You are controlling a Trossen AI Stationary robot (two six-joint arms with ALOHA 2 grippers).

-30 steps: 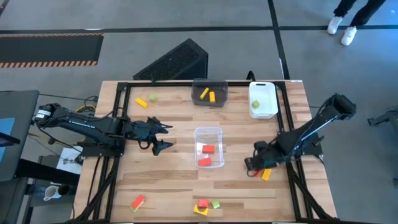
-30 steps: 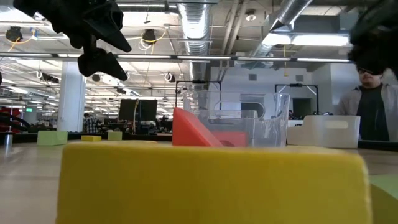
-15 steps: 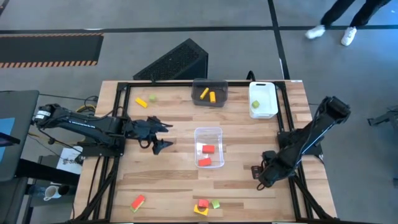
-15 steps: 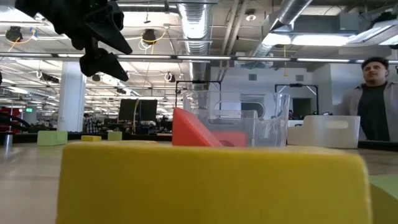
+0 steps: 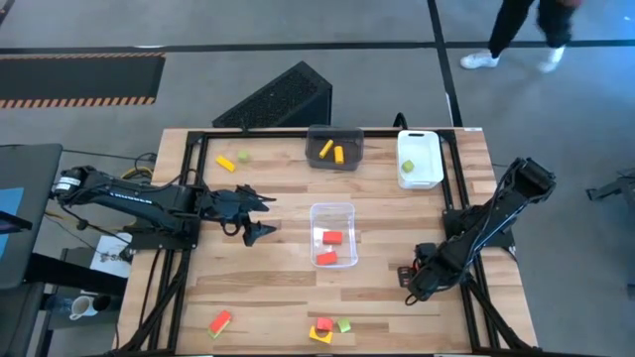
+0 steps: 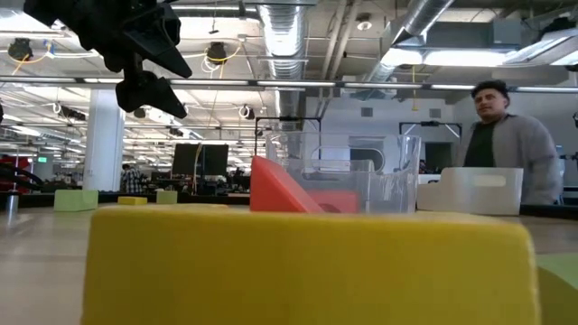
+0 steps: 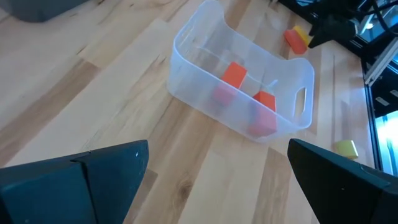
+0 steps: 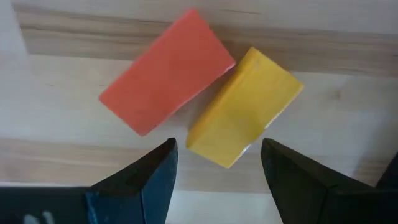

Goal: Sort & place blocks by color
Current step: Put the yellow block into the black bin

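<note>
My right gripper points down, open, over a red block and a yellow block that lie side by side, touching, on the table near its right edge. Its fingers stand on either side of the yellow block's nearer end, above it. My left gripper hangs open above the table, left of the clear bin, which holds red blocks. A dark bin holds yellow blocks. A white bin holds a green block. More blocks lie loose on the table.
A yellow and a green block lie at the far left. A red-and-green pair lies near the front left. A red, yellow and green cluster sits at the front edge. A person stands beyond the table.
My right gripper has gone toward the table's near edge and down, rolling about its own line, and now covers the red and yellow blocks in the high view. The blocks have stayed where they were. The person beyond the table has walked along.
</note>
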